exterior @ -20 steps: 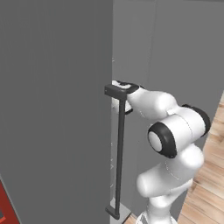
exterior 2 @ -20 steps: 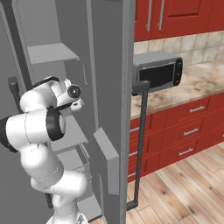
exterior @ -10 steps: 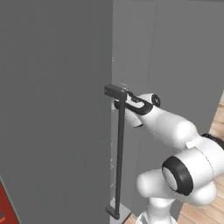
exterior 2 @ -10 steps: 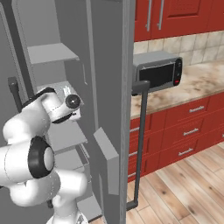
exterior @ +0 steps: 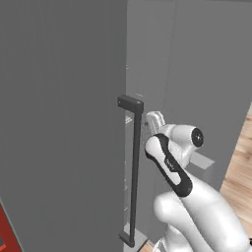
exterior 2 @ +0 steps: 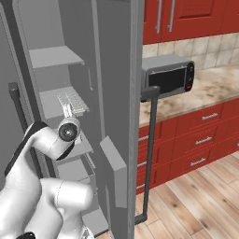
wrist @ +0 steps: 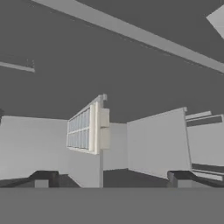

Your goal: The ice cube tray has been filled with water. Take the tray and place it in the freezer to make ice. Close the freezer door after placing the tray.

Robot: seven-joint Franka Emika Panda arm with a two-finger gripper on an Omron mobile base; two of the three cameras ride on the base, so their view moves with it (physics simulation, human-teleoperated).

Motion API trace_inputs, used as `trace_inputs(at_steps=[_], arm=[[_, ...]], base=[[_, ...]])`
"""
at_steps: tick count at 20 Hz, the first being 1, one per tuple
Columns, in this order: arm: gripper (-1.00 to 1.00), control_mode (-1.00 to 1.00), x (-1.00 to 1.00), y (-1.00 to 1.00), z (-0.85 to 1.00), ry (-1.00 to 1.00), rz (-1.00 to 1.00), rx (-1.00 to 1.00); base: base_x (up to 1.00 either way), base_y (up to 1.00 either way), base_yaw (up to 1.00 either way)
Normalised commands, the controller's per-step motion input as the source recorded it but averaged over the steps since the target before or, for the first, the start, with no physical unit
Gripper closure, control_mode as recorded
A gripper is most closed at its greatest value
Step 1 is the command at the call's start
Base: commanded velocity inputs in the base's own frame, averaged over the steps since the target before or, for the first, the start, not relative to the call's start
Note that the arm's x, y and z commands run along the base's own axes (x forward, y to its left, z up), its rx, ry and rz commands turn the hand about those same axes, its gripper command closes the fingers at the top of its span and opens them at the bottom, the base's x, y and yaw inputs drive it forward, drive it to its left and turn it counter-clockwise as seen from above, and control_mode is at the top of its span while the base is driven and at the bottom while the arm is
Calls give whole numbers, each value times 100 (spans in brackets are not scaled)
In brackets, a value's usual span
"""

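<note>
The gripper stands with its two fingertips wide apart, holding nothing, aimed into the freezer. One ice cube tray lies on a middle shelf inside, clear of the fingertips. A second shelf sits above it. The freezer door stands open beside the arm, its dark bar handle facing outward. Right of the door, one microwave rests on the counter above red drawers.

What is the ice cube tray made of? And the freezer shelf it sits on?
The ice cube tray looks like matte off-white plastic with pale grid cells, no shine. The freezer shelf is flat, dull grey, perhaps plastic or painted metal; being rendered, the look leaves it open.
</note>
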Motion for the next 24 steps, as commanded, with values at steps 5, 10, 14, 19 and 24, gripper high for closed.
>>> trace_inputs(at_steps=[5,10,14,19,24], arm=[[-100,-100,-100,-41,72,1,-1,0],[-100,-100,-98,-8,68,15,0,-1],[-100,-100,-91,0,20,16,1,-9],[-100,-100,-77,0,-12,0,5,-10],[-100,100,-29,0,0,0,1,-2]], base=[[0,0,0],[0,0,0],[0,0,0],[0,0,0],[-41,0,3]])
